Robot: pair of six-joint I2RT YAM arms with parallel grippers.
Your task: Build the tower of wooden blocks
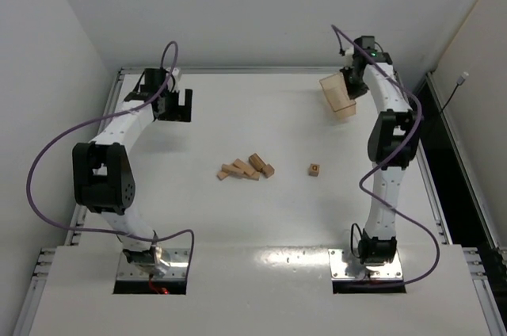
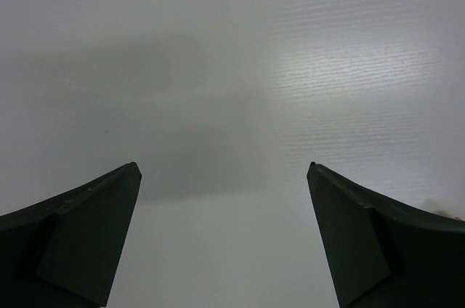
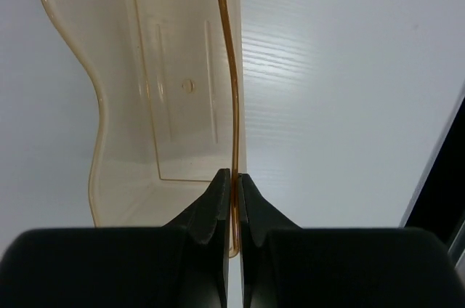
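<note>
Right fingers pinch the clear amber tub by its wall at upper right, left fingers hang spread over the counter upper left, wood blocks lie loose mid-frame, so stacking looks unstarted and next up: shed the tub, reach a block.

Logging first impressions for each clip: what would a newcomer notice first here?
At the far right, the right gripper pinches the wall of a clear amber container, held tilted. In the middle lies a loose pile of wooden blocks, a lone cube to its right; no tower stands yet. The left gripper hangs open at the far left.
</note>
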